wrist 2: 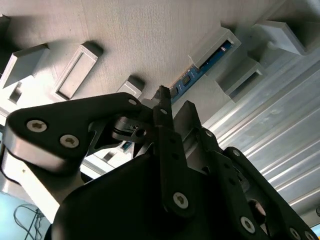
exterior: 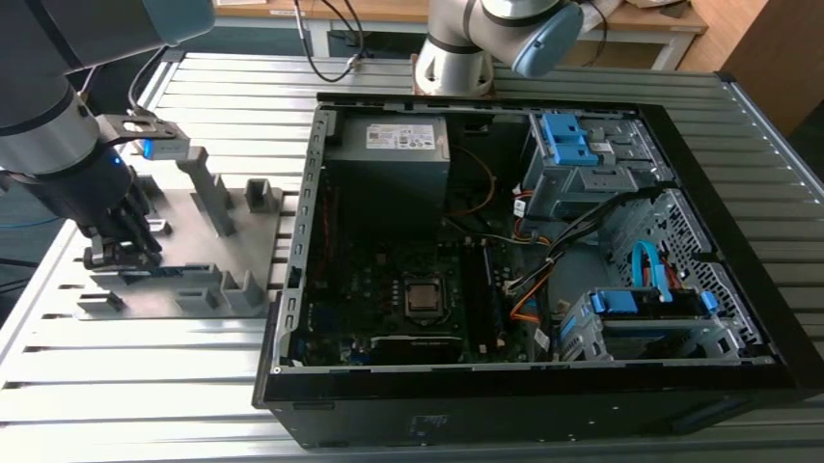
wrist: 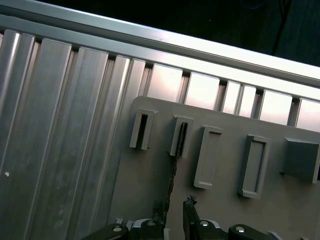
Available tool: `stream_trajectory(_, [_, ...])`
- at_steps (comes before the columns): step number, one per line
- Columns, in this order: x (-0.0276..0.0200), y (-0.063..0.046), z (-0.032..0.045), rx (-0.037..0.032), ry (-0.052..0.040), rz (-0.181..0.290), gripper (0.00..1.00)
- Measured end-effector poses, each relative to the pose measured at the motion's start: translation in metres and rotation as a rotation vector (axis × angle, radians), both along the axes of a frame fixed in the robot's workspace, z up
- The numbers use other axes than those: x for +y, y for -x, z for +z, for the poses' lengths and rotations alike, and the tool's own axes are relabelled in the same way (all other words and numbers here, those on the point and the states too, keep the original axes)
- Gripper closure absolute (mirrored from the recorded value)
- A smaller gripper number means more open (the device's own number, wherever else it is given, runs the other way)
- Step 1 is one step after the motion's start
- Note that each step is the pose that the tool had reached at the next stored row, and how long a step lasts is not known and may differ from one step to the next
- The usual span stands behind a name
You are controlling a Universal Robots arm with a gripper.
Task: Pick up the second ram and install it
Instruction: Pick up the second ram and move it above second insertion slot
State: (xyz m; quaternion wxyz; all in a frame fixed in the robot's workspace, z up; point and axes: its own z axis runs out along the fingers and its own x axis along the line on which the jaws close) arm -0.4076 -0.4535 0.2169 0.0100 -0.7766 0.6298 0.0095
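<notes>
The second ram [wrist: 173, 175] stands on edge in the grey holder plate [exterior: 180, 217] at the exterior view's left. It is a thin dark stick running from a slotted post toward my fingers. In the second wrist view its green-blue edge [wrist 2: 200, 71] shows between two holder blocks. My gripper [exterior: 119, 253] is down on the plate over the stick. In the first wrist view the gripper [wrist: 174, 207] straddles the ram, one finger on each side with a gap showing. The jaws look open, with nothing lifted.
The open computer case [exterior: 304, 241] lies at the exterior view's right of the plate, with the motherboard and the square silver processor [exterior: 422, 297] inside. Tall grey posts [exterior: 206, 188] rise from the plate close to my arm. A ribbed metal table [exterior: 129, 386] carries everything.
</notes>
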Motion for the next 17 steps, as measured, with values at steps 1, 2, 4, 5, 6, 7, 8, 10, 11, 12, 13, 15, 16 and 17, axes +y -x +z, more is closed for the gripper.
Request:
stream_trajectory(1, [0.0,0.0,0.0,0.0,0.0,-0.001,0.7])
stream_trajectory(2, [0.0,0.0,-0.0001,0.0,0.0001,-0.008,0.7])
stream_trajectory(4, [0.0,0.0,-0.0012,-0.0002,0.0,-0.044,0.7])
stream_trajectory(5, [0.0,0.0,-0.0018,0.0,0.0001,-0.062,0.7])
stream_trajectory(6, [0.0,0.0,-0.003,0.0,0.0001,-0.08,0.7])
stream_trajectory(7, [0.0,0.0,-0.0046,0.0001,0.0002,-0.099,0.7])
stream_trajectory(8, [0.0,0.0,-0.0063,0.0,0.0002,-0.117,0.7])
stream_trajectory(10, [0.0,0.0,-0.0099,0.0,0.0002,-0.152,0.7])
stream_trajectory(11, [0.0,0.0,-0.0116,0.0001,0.0003,-0.169,0.7])
stream_trajectory(12, [0.0,0.0,-0.0133,0.0002,0.0003,-0.181,0.7])
stream_trajectory(13, [0.0,0.0,-0.0153,0.0001,0.0003,-0.186,0.7])
stream_trajectory(15, [0.0,0.0,-0.0189,0.0,0.0002,-0.191,0.7])
stream_trajectory(16, [-0.0001,0.0,-0.0207,0.0,0.0002,-0.191,0.7])
stream_trajectory(17, [-0.0001,0.0,-0.0221,0.0,0.0002,-0.191,0.7])
